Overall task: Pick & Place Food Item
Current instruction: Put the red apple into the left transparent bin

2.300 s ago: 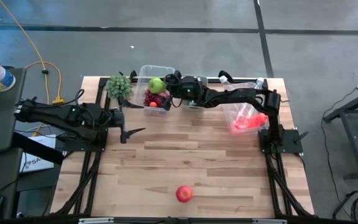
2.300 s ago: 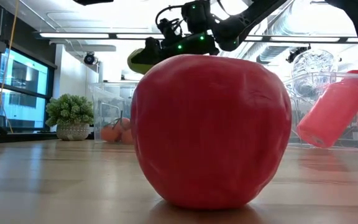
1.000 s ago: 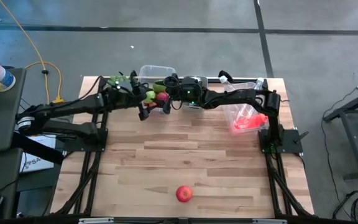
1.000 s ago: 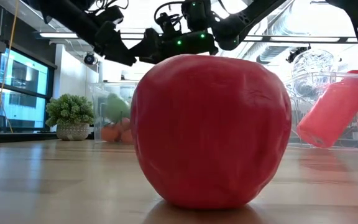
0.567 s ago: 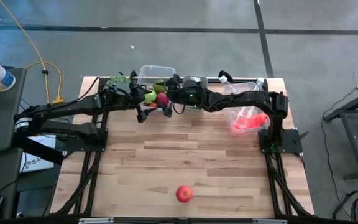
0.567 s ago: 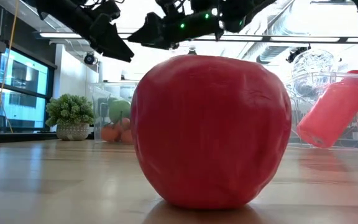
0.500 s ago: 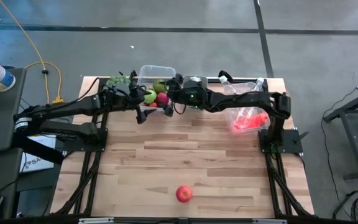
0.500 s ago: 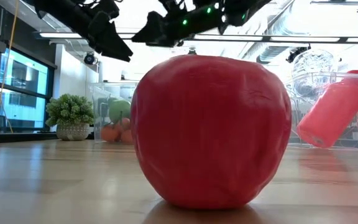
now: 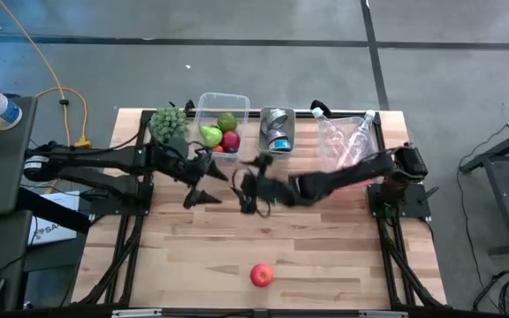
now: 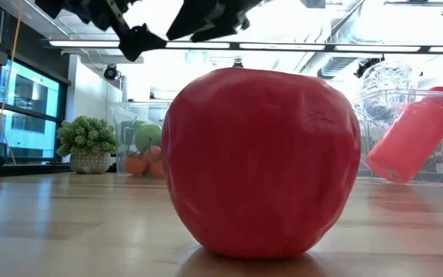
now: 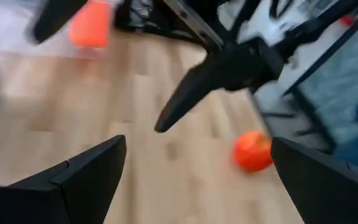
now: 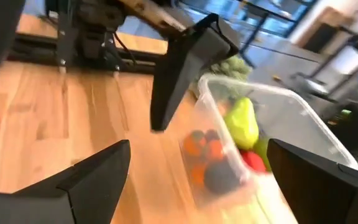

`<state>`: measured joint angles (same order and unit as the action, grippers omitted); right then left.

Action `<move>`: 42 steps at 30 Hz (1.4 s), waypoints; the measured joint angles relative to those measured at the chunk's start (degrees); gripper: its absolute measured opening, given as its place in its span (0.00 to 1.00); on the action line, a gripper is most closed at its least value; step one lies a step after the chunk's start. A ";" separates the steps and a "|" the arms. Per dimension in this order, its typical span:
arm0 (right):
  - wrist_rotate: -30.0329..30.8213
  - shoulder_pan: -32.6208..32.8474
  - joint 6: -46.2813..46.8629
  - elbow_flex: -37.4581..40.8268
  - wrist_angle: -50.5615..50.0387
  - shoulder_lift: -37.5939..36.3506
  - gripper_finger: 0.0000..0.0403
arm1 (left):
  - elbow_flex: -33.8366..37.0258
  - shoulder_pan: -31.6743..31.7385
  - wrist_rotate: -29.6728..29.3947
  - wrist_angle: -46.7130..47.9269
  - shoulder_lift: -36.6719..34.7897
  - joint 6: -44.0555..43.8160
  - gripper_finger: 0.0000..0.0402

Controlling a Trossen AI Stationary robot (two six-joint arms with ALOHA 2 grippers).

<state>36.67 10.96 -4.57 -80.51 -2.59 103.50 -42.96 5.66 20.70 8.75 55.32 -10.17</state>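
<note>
Above the wooden worktop [image 9: 325, 256], left pincer [image 9: 203, 185] and right pincer [image 9: 244, 190] gape wide, empty; round red apple [image 9: 262, 275] lies apart.

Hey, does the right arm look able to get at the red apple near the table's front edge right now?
Probably yes: the right gripper is open and empty, and bare table lies between it and the red apple.

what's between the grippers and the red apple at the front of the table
Nothing visible. Bare wood lies between the red apple and both open grippers, the left gripper and right gripper, which hang mid-table; the clear food bin sits behind them.
</note>
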 joint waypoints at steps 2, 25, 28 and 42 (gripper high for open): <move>6.76 4.49 1.98 0.00 -1.95 -0.03 0.91 | 0.02 -1.70 0.47 -2.89 0.48 -4.26 0.97; 44.36 43.75 39.95 0.02 -31.85 -8.02 0.91 | -0.06 -30.28 -41.45 -6.86 6.47 3.34 0.97; 43.81 44.11 42.52 0.02 -31.87 -8.00 0.91 | -0.07 -30.91 -41.40 -7.21 10.25 -3.77 0.97; 34.76 43.67 46.92 0.02 -31.96 -7.96 0.91 | -0.07 -31.14 -34.92 -29.49 23.52 0.00 0.97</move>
<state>71.43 54.63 42.35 -80.49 -34.54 95.55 -43.03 -25.47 -14.23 -20.74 78.84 -10.17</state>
